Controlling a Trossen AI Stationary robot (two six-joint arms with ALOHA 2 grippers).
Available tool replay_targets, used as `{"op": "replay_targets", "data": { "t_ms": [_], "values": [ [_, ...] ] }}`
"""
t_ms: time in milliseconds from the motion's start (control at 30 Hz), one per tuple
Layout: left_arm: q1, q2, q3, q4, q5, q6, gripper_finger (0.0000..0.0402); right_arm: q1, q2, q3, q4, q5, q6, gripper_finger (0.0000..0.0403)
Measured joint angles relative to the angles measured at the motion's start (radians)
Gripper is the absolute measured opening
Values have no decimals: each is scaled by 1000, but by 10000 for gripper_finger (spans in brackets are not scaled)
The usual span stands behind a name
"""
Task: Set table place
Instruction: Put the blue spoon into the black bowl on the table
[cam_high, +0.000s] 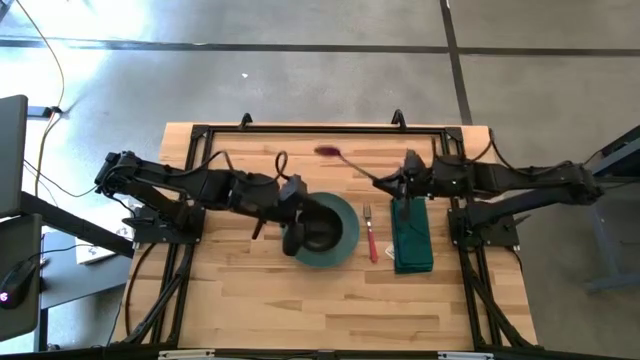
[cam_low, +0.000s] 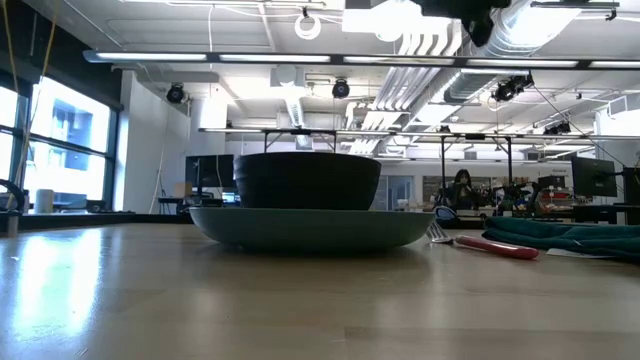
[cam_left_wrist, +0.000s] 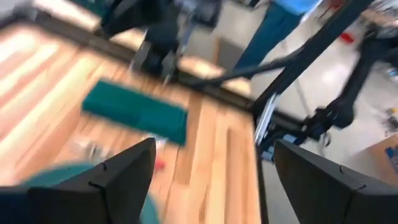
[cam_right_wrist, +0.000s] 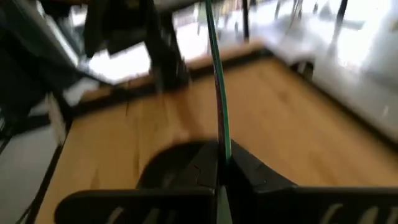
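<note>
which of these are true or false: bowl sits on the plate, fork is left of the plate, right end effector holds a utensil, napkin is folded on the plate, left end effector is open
1. The dark bowl sits on the teal plate. True.
2. The red-handled fork lies on the plate's left side in the high view. False: it lies on its right, between the plate and the green napkin.
3. The right end effector holds a utensil. True: it is shut on the thin handle.
4. The napkin is folded on the plate. False: it lies on the table, beyond the fork.
5. The left end effector is open. True: it is high above the bowl, fingers apart.
</note>
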Motion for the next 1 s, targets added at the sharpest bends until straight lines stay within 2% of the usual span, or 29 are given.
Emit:
{"op": "replay_targets", "data": {
  "t_ms": [200,367,500,700,867,1000],
  "values": [
    [-1,-29,0,-260,-139,-108,287,-13,137,247,-414,-115,55,0],
    [0,-77,-1,-516,-272,-222,270,-28,328,529,-759,-332,50,0],
    [-1,-110,-1,-657,-334,-291,264,-44,503,719,-1040,-439,22,0],
    [0,-137,1,-710,-365,-316,266,-68,782,938,-1198,-520,-139,0],
    [0,-145,0,-731,-357,-298,266,-91,991,1133,-1303,-506,-252,0],
    [0,-146,0,-747,-352,-291,266,-110,1080,1202,-1295,-500,-291,0]
  ]
}}
